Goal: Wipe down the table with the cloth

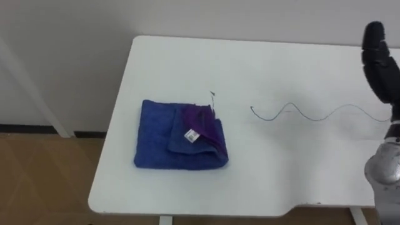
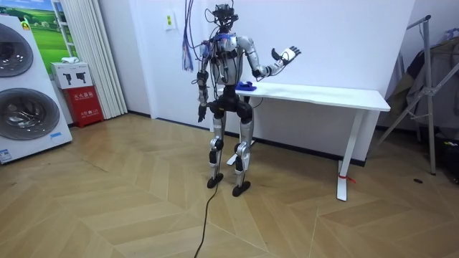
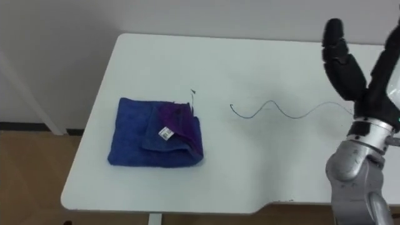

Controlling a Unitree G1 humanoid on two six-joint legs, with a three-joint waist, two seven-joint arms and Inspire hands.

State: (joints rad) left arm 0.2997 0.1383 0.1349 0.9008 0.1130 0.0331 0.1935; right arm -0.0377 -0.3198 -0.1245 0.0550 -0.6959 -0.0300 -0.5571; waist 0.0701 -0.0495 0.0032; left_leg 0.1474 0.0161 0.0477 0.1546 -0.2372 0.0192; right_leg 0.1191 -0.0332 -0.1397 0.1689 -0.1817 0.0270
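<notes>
The right robot hand (image 3: 359, 94) is lifted in the air over the right part of the desk (image 1: 262, 175). Its fingers are straight and spread, and it grasps nothing. The left robot hand (image 2: 201, 115) hangs down beside the body in the room view, and I cannot tell if it is released or clenched.

Below and to the left of the raised hand, one thin wavy blue line (image 1: 312, 112) is drawn on the white desk top, from about the middle toward the right.

Further left lies one folded blue cloth (image 1: 178, 134) with a purple part and one small white tag (image 1: 191, 134). It is flat, near the left end, and fully inside the edges. One small dark mark (image 1: 213, 95) is just beside its far right corner.

Between cloth and line the desk top is bare, and also along the far edge by the wall (image 1: 69, 56). The robot stands at the left end of the desk on the wooden floor (image 2: 143, 208).
</notes>
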